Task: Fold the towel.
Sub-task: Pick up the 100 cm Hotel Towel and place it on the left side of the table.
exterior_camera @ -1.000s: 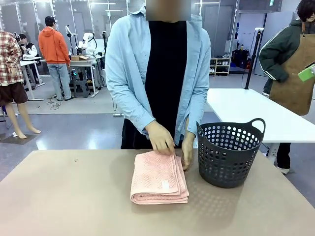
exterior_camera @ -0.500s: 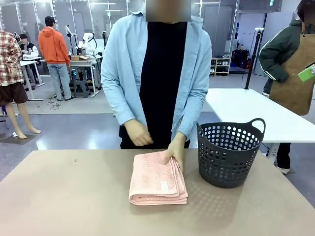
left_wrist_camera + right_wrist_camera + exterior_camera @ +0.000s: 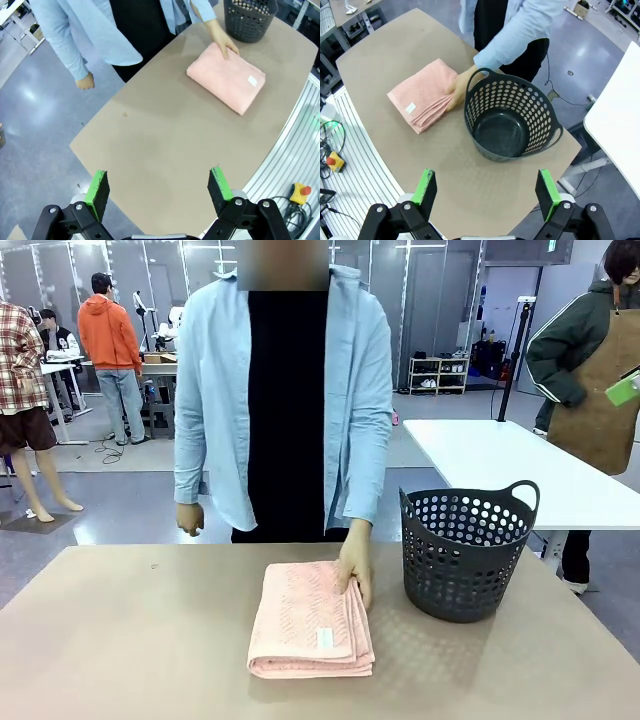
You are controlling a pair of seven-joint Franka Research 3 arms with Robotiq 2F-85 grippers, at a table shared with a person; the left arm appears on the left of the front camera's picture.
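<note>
The towel (image 3: pixel 308 618), salmon pink and folded into a thick rectangle with a small white tag, lies on the tan table just left of the dark basket (image 3: pixel 465 550). One hand of the person (image 3: pixel 354 573) rests on the towel's far right corner. The towel (image 3: pixel 225 78) lies far ahead of my left gripper (image 3: pixel 159 187), which hovers high above the table's edge, open with nothing in it. My right gripper (image 3: pixel 482 192) hangs open and empty too, high up and well short of the basket (image 3: pixel 512 121), with the towel (image 3: pixel 422 96) to its left.
The perforated basket has nothing inside it and stands near the table's right end. The person in a light blue shirt (image 3: pixel 285 390) stands at the far edge. A white table (image 3: pixel 510 465) stands behind on the right, with another person beside it.
The person has slid the folded towel towards the robot's side and stepped to the left. One hand has left the towel and now hangs at the person's side.
</note>
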